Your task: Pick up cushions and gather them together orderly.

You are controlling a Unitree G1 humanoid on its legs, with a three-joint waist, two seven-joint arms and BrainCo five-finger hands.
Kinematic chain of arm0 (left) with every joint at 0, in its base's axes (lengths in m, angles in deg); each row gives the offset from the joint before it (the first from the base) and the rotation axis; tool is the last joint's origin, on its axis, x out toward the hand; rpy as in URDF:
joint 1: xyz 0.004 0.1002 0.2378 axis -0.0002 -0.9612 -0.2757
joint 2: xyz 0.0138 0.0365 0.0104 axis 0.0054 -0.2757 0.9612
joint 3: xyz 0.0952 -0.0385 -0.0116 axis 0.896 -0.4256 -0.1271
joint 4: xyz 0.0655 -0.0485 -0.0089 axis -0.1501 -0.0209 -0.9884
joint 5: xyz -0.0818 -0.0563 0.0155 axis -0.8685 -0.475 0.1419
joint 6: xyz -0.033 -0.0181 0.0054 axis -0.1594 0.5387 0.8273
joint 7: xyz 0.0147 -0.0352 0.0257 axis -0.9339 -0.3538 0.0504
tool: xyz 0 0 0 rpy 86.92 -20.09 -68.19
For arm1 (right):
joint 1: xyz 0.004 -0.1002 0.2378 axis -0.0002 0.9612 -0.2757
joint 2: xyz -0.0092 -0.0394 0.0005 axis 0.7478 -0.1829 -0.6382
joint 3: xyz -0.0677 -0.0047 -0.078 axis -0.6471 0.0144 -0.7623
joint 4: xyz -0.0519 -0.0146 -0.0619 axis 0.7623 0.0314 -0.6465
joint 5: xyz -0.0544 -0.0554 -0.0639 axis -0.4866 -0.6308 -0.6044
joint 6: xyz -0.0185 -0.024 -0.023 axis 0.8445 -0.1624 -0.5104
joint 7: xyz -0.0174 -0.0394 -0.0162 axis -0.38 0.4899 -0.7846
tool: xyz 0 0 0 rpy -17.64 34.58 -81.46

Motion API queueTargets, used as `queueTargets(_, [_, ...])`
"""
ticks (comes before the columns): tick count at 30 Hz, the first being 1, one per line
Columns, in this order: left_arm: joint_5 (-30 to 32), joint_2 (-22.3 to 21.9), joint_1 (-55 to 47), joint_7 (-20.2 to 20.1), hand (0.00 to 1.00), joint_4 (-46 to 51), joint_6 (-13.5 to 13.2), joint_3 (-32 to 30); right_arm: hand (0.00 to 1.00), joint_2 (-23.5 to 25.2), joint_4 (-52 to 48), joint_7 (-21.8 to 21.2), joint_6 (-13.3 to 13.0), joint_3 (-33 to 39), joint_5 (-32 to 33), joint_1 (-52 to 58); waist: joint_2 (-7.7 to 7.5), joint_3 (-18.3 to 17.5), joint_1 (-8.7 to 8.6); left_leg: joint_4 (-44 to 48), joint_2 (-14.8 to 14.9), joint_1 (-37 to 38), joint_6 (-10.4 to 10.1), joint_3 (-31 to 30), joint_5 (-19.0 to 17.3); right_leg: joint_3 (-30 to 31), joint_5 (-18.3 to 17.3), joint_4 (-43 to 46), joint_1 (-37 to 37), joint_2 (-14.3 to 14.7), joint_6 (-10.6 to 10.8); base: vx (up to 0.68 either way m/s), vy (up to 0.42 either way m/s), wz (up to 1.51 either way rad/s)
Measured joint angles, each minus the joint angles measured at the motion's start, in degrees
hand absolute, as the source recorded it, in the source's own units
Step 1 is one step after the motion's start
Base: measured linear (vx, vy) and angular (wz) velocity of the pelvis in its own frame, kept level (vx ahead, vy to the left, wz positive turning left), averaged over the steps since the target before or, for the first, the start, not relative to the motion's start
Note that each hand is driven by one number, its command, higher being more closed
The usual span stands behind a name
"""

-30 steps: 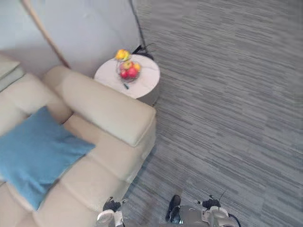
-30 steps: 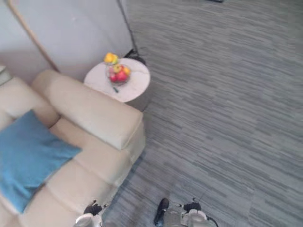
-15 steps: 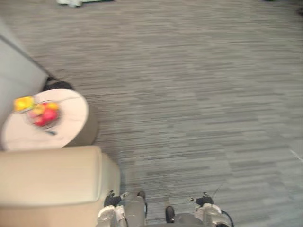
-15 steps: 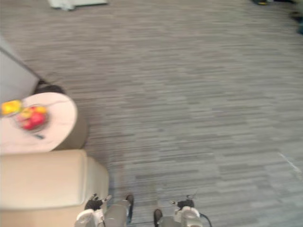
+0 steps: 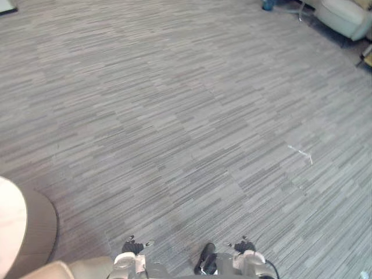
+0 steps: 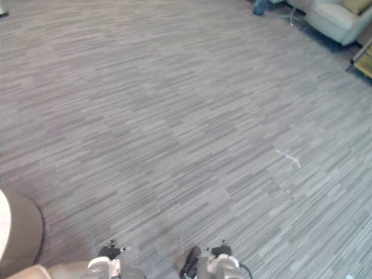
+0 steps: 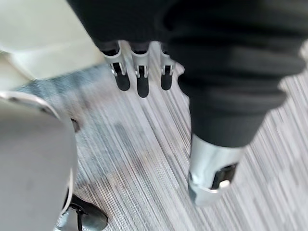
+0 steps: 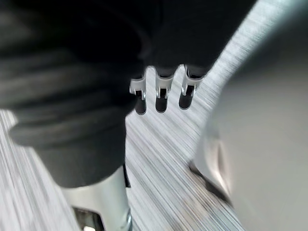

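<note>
Both eye views look steeply down from the head over one shared carpet, out to an armchair at its far right edge, while the wrist views face that carpet closely, along the left hand and right hand.

Caught just a sliver of the table at the edge, plus cropped bits of sofa and armchair.

A grey striped carpeted floor stretches wide, bearing a round white-topped side table at its near left edge just beside a cream sofa corner, a small pale mark to the right, and a pale armchair in the far right corner.
</note>
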Motion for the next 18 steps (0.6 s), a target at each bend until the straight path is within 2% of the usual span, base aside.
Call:
queueTargets(1, [0.02,-0.56,0.05,0.11,0.0,1.41,-0.1,-0.57,0.0,-0.45,0.14,0.54,0.19,-0.05,0.62,-0.29,0.63,0.66,0.77,11.5,0.63,-4.72,2.02,-3.9,-0.8,2.54,-2.09,0.24,2.49,1.6,-0.92,0.34,-0.077,-0.89])
queueTargets(2, [0.01,-0.49,0.1,0.12,0.0,2.13,-0.19,0.04,0.0,-0.24,0.26,0.62,0.19,-0.16,1.44,-0.29,0.54,1.03,1.31,14.68,-1.31,-8.41,0.33,-5.85,-3.49,4.72,-3.89,0.12,4.62,1.9,-1.5,0.35,-0.054,-0.87])
queueTargets(3, [-0.07,-0.46,0.1,0.12,0.0,2.45,-0.29,0.12,0.0,-0.14,0.28,0.67,0.15,-0.15,1.57,-0.47,0.31,1.09,1.51,14.52,-2.36,-9.57,0.18,-6.21,-4.14,5.65,-4.35,-0.1,5.21,1.9,-1.42,0.44,-0.041,-0.89])
queueTargets(5, [-0.67,-0.81,-0.06,0.15,0.0,4.8,-0.75,0.61,0.0,-0.64,2.55,1.28,0.22,-0.06,2.73,-1.05,-0.83,1.44,2.73,2.69,-9.97,-15.52,-0.37,-8.6,-5.38,11.5,-5.2,-2.35,8.96,1.22,-1.02,0.42,0.01,-1.16])
queueTargets(6, [-0.68,-0.87,-0.08,0.15,0.0,4.93,-0.82,0.6,0.0,-0.71,2.6,1.41,0.32,0.02,2.73,-1.14,-0.72,1.38,2.95,-0.02,-10.95,-16.39,-0.71,-9.33,-5.12,12.54,-5.36,-2.63,9.28,1.08,-0.73,0.42,0.135,-1.33])
queueTargets(7, [-0.72,-0.91,-0.11,0.22,0.0,5.01,-1.29,0.46,0.0,-0.82,2.56,1.66,0.27,0.58,2.73,-1.17,-0.34,1.31,3.27,-11.1,-13.95,-18.36,-1.76,-11.93,-2.71,15.69,-6.32,-3.63,10.61,0.48,0.92,0.44,0.191,-1.34])
queueTargets(8, [-0.85,-0.8,-0.34,0.26,0.0,4.94,-1.38,0.39,0.0,-0.88,2.66,1.71,0.33,1.05,2.72,-0.69,-0.56,1.24,3.88,-17.04,-15.26,-18.23,-2.48,-12.87,4.18,18.66,-7.82,-3.78,11.67,-0.23,2.44,0.55,0.237,-1.43])
queueTargets(9, [-0.88,-0.56,-0.73,0.33,0.0,4.94,-1.45,0.38,0.0,-0.74,2.66,1.7,0.38,1.14,2.72,-0.19,-1.12,0.76,4.39,-17.37,-15.67,-17.42,-1.45,-12.23,6.6,20.2,-8.42,-3.87,12.11,-0.66,3.02,0.55,0.206,-0.99])
queueTargets(10, [-0.69,0.3,-0.82,0.31,0.0,4.87,-1.47,0.45,0.0,0.54,2.21,1.66,0.53,1.58,2.69,0.93,-2.71,-0.94,4.18,-15.91,-17.2,-17.38,0.41,-10.57,3.12,21.68,-8.93,-3.44,12.87,-2.5,3.75,0.64,0.171,-0.68])
queueTargets(11, [-0.78,0.13,-0.92,0.28,0.0,4.83,-1.41,-0.11,0.0,1.2,1.93,1.57,0.73,2.13,2.65,2.07,-3.7,-1.61,4.42,-14.25,-17.27,-16.96,1.61,-8.86,0.92,22.37,-8.85,0.43,11.48,-3.56,4.48,0.76,0.191,-0.61])
queueTargets(12, [-0.74,0.22,-0.7,0.38,0.0,4.85,-1.31,-0.12,0.0,1.79,0.85,1.51,0.9,2.14,2.61,2.67,-4.24,-1.67,4.93,-13.38,-17.38,-15.33,2.79,-7.27,-0.95,22.57,-8.77,8.05,9.08,-4.67,5.54,0.73,0.189,-0.58])
queueTargets(13, [-0.73,0.43,-0.43,0.32,0.0,4.72,-1.28,-0.02,0.0,2.01,-0.04,1.4,0.9,2.13,2.5,2.87,-4.66,-1.36,4.91,-13.5,-17.72,-13.29,3.52,-6.35,-1.68,22.67,-7.7,16.3,6.4,-5.81,7.6,0.69,0.184,-0.48])
queueTargets(14, [-0.68,0.79,-0.17,0.3,0.0,3.81,-0.91,0.61,0.0,2.0,-0.99,0.93,0.86,2.14,2.46,2.84,-5.09,-1.1,4.52,-14.6,-18.91,-8.81,4.68,-5.73,-2.6,22.75,-4.09,31.5,1.03,-8.07,12.22,0.57,0.132,-0.36])
queueTargets(15, [-0.67,0.56,-0.2,0.32,0.0,3.42,-0.48,1.25,0.0,1.66,-2.0,0.58,0.71,2.14,2.45,2.95,-4.65,-0.82,3.94,-15.71,-19.06,-4.88,4.95,-5.75,-3.37,21.77,-3.92,39.9,-1.24,-8.97,12.29,0.54,0.1,-0.33])
queueTargets(16, [-0.68,0.04,-0.22,0.34,0.0,3.24,-0.16,1.26,0.0,1.35,-2.4,0.22,0.55,2.11,2.37,3.01,-4.16,-0.63,3.48,-17.35,-18.94,-0.66,4.99,-5.92,-3.6,19.4,-4.09,44.74,-2.79,-9.91,11.44,0.41,0.06,-0.2])
queueTargets(17, [-0.68,-0.22,-0.05,0.37,0.0,3.25,-0.1,1.25,0.0,1.29,-2.47,0.19,0.54,2.12,2.2,3.06,-3.97,-0.64,3.32,-18.37,-18.75,1.11,4.99,-5.92,-3.6,18.02,-4.37,45.72,-3.42,-10.33,10.52,0.48,0.05,-0.24])
queueTargets(18, [-0.68,-0.9,0.01,0.41,0.0,3.21,-0.09,1.15,0.0,1.58,-3.97,0.14,0.55,2.11,1.11,3.09,-2.93,-0.76,2.92,-22.49,-17.2,7.13,4.87,-5.29,-3.77,11.83,-5.12,43.73,-6.48,-11.48,8.06,0.37,0.015,-0.19])
